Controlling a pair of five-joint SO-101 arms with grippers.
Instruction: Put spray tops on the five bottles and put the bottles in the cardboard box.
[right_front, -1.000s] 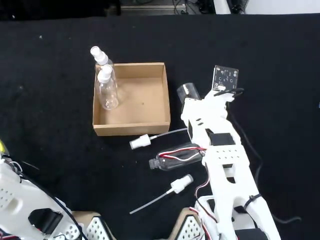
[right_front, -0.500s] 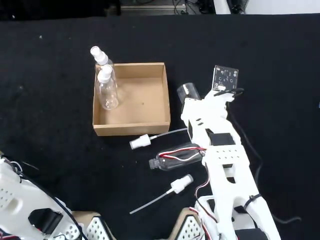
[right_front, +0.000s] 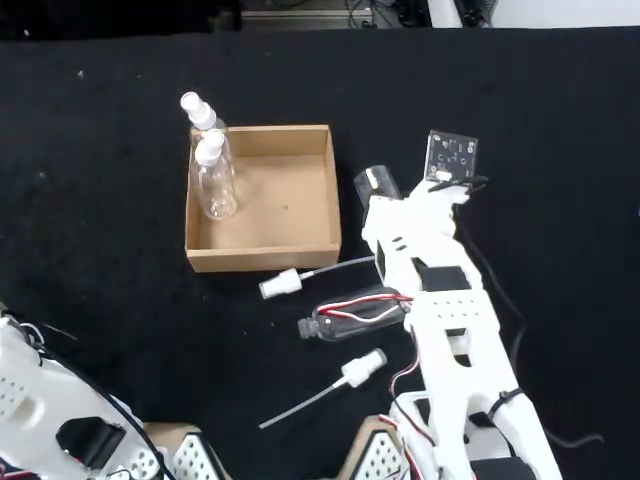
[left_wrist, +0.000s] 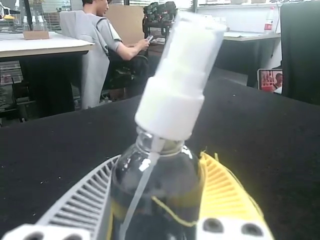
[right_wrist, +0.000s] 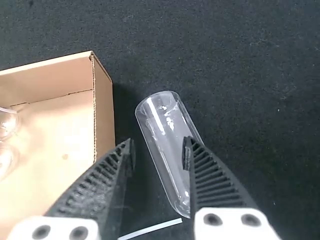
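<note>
Right hand (right_wrist: 157, 150): fingers spread, one on either side of a capless bottle (right_wrist: 167, 145) lying just outside the cardboard box (right_front: 262, 258).
Left hand (left_wrist: 155, 205): pinching a capped bottle (left_wrist: 150, 180).
In the way: second capless bottle (right_front: 340, 320) partly under the right arm (right_front: 440, 300); spray top (right_front: 282, 284) by the box front; second spray top (right_front: 362, 368) nearer the arm bases.
Open room: bare desk (right_front: 100, 250) left of the box.
Box contents: two topped bottles (right_front: 214, 185) along its left wall.

**Five bottles, five tops, one box**

Bottles, five in all. Three capped: one bottle (right_front: 216, 185), a second (right_front: 206, 122), a third (left_wrist: 150, 182). Two bare: one (right_front: 335, 320), another (right_front: 372, 182).

Tops, five. Three fitted: top (right_front: 210, 147), top (right_front: 192, 103), top (left_wrist: 180, 80). Two loose: top (right_front: 281, 284), top (right_front: 362, 368).

Box (right_front: 262, 259), one.

Arms, two: arm (right_front: 440, 300), arm (right_front: 40, 410).
</note>
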